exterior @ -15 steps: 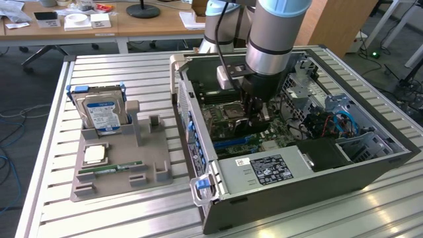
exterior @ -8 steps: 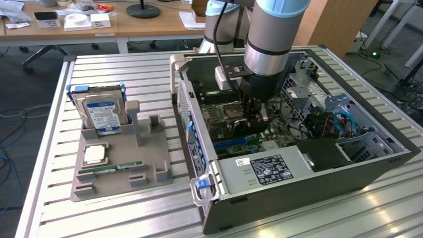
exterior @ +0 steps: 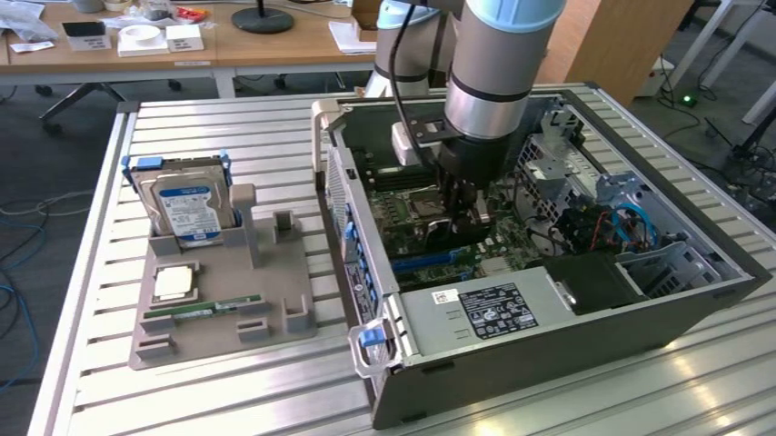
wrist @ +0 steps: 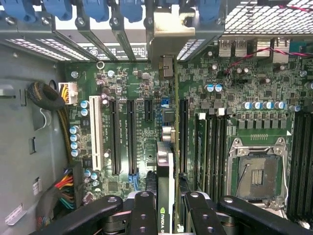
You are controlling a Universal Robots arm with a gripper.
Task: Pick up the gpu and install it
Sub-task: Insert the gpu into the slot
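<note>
The gpu (wrist: 165, 169), where is it right now?

— In my gripper (wrist: 165, 208). My jaws are closed on it, one black finger (wrist: 143, 215) pressed to each flat side, and it stands on edge between them.

And where does that put it on the bench (exterior: 218, 127)?

— Inside the open computer case (exterior: 533, 363). The case lies on its side on the half of the bench toward the exterior view's right and comes close to the near edge. I reach down into it from above.

What is under the card?

— The green motherboard (wrist: 122, 83). Seen from my wrist, the card runs parallel to the long black expansion slots (wrist: 131, 137). It sits between them and the memory slots beside the open processor socket (wrist: 257, 171). Whether its lower edge touches a slot, I cannot tell.

Anything else on the bench?

— A grey holder (exterior: 200, 341) near the edge at the exterior view's left, well apart from my gripper. A hard drive (exterior: 188, 213) with a blue-white label stands upright at its far end. A square chip (exterior: 174, 283) lies flat nearer, and a narrow green memory stick (exterior: 206, 311) lies just beside that.
</note>
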